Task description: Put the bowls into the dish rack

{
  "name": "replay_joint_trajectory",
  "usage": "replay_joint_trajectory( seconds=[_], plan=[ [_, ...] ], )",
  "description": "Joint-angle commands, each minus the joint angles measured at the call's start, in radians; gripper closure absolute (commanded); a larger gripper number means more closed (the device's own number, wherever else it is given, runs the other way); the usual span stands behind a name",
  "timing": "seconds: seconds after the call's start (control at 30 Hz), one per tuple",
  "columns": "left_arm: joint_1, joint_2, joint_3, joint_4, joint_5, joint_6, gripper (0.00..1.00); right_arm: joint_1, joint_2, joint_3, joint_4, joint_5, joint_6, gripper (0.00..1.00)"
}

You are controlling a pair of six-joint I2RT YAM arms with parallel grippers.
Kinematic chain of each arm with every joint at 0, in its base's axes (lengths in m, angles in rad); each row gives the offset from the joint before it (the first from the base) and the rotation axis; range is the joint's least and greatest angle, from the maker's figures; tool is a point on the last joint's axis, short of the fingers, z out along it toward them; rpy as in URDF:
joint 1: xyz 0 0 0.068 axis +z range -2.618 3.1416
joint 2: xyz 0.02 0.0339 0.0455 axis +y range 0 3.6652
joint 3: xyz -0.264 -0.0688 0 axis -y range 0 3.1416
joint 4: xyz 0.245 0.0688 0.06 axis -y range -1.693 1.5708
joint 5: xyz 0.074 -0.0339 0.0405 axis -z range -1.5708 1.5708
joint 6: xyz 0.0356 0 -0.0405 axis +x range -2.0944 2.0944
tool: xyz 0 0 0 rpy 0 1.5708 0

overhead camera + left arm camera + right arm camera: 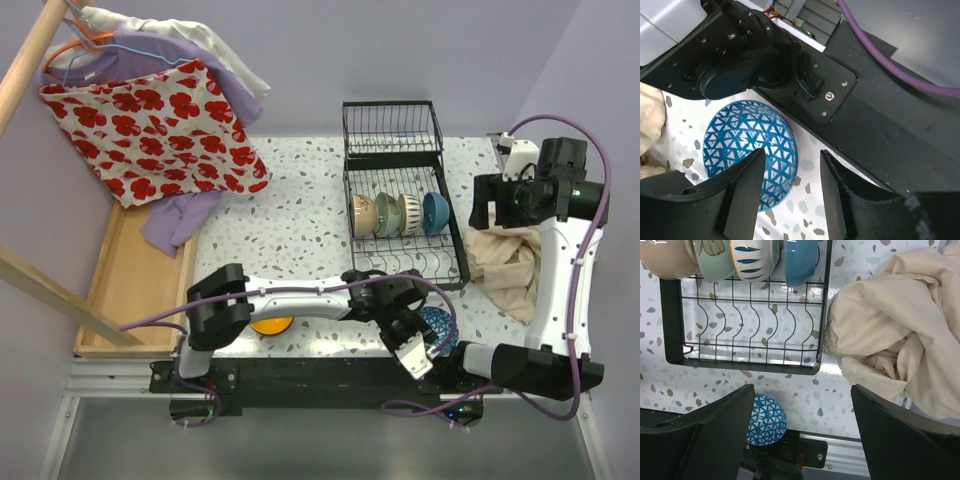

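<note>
Left wrist view: blue-white bowl (pixel 747 150) upright on table (pixel 805 202), ten o'clock of left gripper (pixel 790 195).
Left jaws: half apart, holding nothing.
Right gripper (pixel 802 440): wide, empty, farther off.
Dish rack (pixel 395 262): eleven o'clock of bowl, top view.

We count 6 bowls (pixel 410 213) altog. 4 stand in the dish rack (pixel 404 252): 1 cream bowl (pixel 362 215), 1 pale green bowl (pixel 385 215), 1 blue-striped bowl (pixel 752 260) and 1 plain blue bowl (pixel 436 212). 2 more sit on the table (pixel 300 220): 1 blue-white patterned bowl (pixel 750 145) and 1 orange-yellow bowl (pixel 272 325). Dish rack: 1, w/ 2 sections. End effectors: 2, i.e. 1 left end effector (pixel 790 192) and 1 right end effector (pixel 802 440). Also 1 wooden tray (pixel 130 280), 1 beige cloth (pixel 505 265) and approx. 3 garments (pixel 160 130) on hangers; we can't tell the exact no.
</note>
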Motion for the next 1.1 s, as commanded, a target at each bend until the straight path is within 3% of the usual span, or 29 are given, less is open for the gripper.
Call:
replay_joint_trajectory(
  seconds=[0.0, 0.33, 0.63, 0.83, 0.97, 1.07],
  plan=[
    [-0.008, 0.056, 0.090, 0.001, -0.003, -0.027, 0.48, -0.005, -0.044, 0.010, -0.020, -0.004, 0.025, 0.18],
    [-0.014, 0.220, 0.254, -0.066, -0.086, -0.131, 0.56, -0.005, -0.056, -0.020, -0.021, -0.022, 0.025, 0.18],
    [-0.019, 0.184, 0.280, -0.155, -0.097, -0.156, 1.00, -0.005, -0.033, 0.011, -0.012, -0.058, 0.032, 0.19],
    [-0.019, 0.067, 0.297, -0.276, -0.081, -0.182, 1.00, -0.005, -0.033, 0.026, -0.009, -0.085, 0.034, 0.19],
    [-0.018, 0.048, 0.406, -0.386, -0.086, -0.202, 1.00, -0.005, -0.022, 0.031, 0.005, -0.099, 0.044, 0.20],
    [0.010, 0.015, 0.434, -0.372, -0.080, -0.249, 1.00, -0.005, -0.009, 0.043, 0.011, -0.078, 0.044, 0.20]
  ],
)
